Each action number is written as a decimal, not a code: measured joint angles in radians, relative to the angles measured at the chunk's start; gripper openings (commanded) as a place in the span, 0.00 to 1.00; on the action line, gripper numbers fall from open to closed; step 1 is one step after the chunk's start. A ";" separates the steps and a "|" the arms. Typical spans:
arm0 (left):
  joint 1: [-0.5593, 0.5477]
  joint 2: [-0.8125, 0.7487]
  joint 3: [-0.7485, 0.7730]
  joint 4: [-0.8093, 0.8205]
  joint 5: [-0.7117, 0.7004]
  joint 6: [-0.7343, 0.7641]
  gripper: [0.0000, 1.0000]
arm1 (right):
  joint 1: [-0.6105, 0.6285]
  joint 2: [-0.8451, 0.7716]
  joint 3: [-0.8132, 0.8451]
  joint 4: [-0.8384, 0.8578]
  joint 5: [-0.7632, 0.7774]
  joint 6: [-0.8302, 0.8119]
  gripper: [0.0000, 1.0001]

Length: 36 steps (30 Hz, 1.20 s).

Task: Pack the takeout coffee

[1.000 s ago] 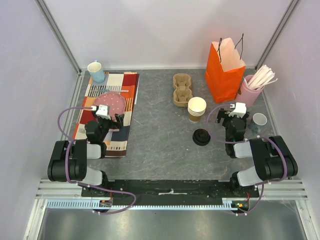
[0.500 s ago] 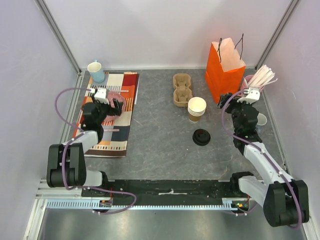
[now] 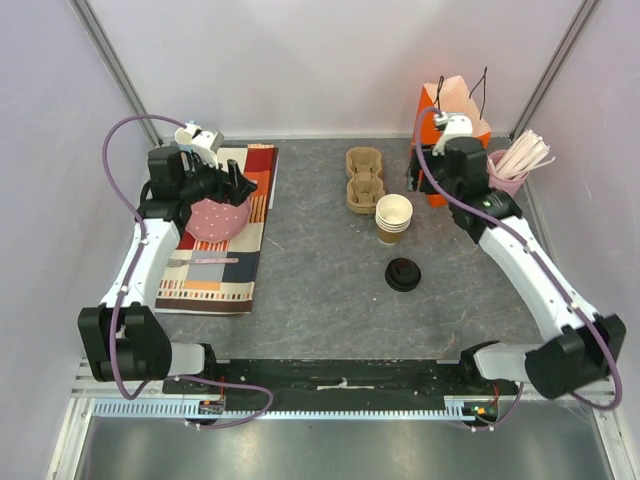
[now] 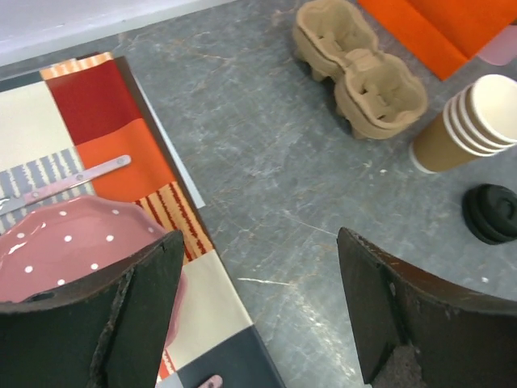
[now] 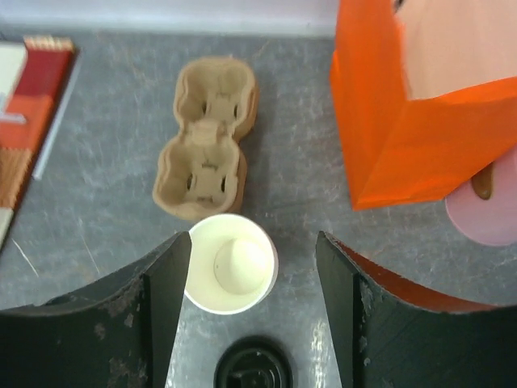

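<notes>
Black lid [image 3: 403,274] near nested cups [image 3: 394,218]

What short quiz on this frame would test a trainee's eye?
1. True or false: the black lid sits on top of the stack of cups.
2. Which thing is closest to the left end effector? A) pink dotted plate B) orange bag C) bundle of straws
3. Fill in: the cardboard carrier has ___ cup pockets.

Key:
1. False. The lid lies on the table, apart from the cups.
2. A
3. two
</notes>
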State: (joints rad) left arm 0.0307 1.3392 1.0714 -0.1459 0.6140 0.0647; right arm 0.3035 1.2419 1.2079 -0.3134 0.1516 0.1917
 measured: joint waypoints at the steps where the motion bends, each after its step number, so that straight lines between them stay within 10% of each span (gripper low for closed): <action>1: -0.001 0.000 0.027 -0.039 0.006 0.004 0.80 | 0.020 0.041 0.042 -0.050 0.012 -0.009 0.64; 13: -0.013 0.022 0.109 -0.303 0.020 0.023 0.76 | 0.059 0.392 0.280 -0.420 0.096 -0.085 0.47; 36: -0.015 0.028 0.109 -0.332 0.048 0.030 0.75 | 0.060 0.489 0.306 -0.467 0.065 -0.118 0.26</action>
State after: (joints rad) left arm 0.0154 1.3670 1.1809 -0.4782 0.6617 0.0944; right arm 0.3630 1.7306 1.5139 -0.7799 0.2165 0.0734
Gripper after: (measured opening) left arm 0.755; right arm 0.281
